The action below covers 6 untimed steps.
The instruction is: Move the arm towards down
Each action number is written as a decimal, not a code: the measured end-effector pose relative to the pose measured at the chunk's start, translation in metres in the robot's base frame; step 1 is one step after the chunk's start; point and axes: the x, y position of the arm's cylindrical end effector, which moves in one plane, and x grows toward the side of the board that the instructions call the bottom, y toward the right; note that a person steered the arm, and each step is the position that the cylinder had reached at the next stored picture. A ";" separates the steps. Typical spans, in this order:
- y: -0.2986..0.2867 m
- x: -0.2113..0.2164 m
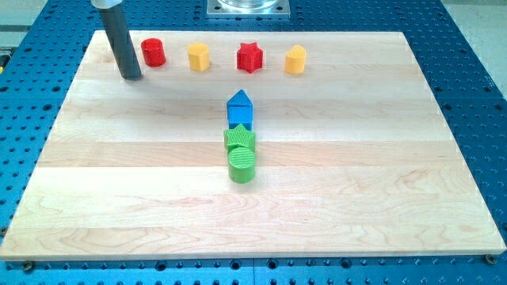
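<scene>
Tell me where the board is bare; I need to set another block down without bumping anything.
Bare: everything on the view's left and right of the middle stack, blue block, green star, green cylinder, and below it. Crowded: the top row, where my tip sits beside the red cylinder.

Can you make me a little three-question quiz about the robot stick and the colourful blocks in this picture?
1. True or false: my tip is touching the green cylinder.
2. Which block is nearest my tip? A) the red cylinder B) the red star C) the blue block
3. Fill in: the green star sits between the blue block and the ____ cylinder.

Key
1. False. My tip is at the view's top left of the wooden board, far from the green cylinder.
2. A. The red cylinder is just to the view's right of my tip.
3. Green.
</scene>
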 end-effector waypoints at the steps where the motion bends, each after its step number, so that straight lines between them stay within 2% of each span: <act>1: 0.002 0.001; 2: 0.002 0.011; 3: 0.055 0.061; 4: 0.082 0.155; 5: 0.085 0.270; 6: 0.125 0.308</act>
